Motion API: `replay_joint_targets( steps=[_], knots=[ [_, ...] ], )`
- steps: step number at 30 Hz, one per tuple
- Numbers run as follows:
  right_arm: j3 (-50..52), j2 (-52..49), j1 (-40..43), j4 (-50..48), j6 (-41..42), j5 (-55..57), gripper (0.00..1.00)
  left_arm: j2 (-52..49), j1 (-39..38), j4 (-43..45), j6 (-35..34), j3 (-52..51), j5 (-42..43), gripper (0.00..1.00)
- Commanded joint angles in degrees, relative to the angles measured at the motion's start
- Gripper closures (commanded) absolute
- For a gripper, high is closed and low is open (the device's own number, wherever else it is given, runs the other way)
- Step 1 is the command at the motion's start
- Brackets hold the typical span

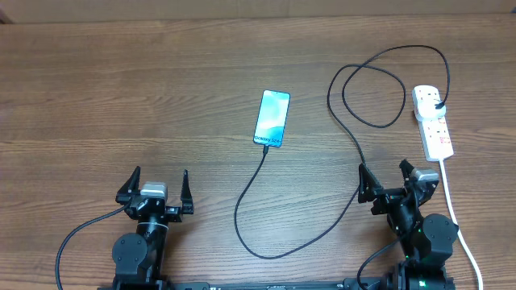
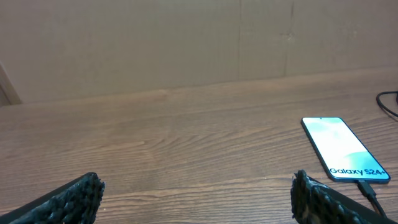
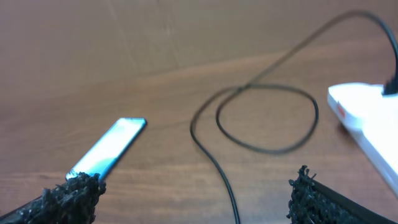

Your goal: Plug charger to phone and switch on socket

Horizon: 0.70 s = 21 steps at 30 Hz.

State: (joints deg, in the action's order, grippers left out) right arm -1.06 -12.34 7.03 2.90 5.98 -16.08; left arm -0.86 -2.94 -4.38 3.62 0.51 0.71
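The phone lies face up in the middle of the table, its light blue screen lit. The charger, a thin black cable, meets the phone's near end with its connector tip. From there it loops toward me, then out to its black plug in the white socket at the far right. My left gripper is open and holds nothing, near the front edge, left of the phone. My right gripper is open too, beside the cable and near the socket.
The socket's thick white cord runs toward the front edge just right of my right arm. A slack loop of the black cable lies on the wood between the two arms. The table's far edge meets a plain wall.
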Motion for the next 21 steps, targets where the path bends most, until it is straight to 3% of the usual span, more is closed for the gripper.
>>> replay_joint_targets(
  steps=[1, 21],
  knots=[
    [0.61, 1.11, -0.35, 0.68, -0.07, 2.01, 0.0, 0.66, 0.39, -0.09, 1.31, -0.24, 0.55, 0.0],
    [0.61, 11.52, -0.35, 0.87, -0.2, 2.51, 0.0, 0.66, 0.39, -0.09, 1.31, -0.24, 0.55, 0.0]
  ],
)
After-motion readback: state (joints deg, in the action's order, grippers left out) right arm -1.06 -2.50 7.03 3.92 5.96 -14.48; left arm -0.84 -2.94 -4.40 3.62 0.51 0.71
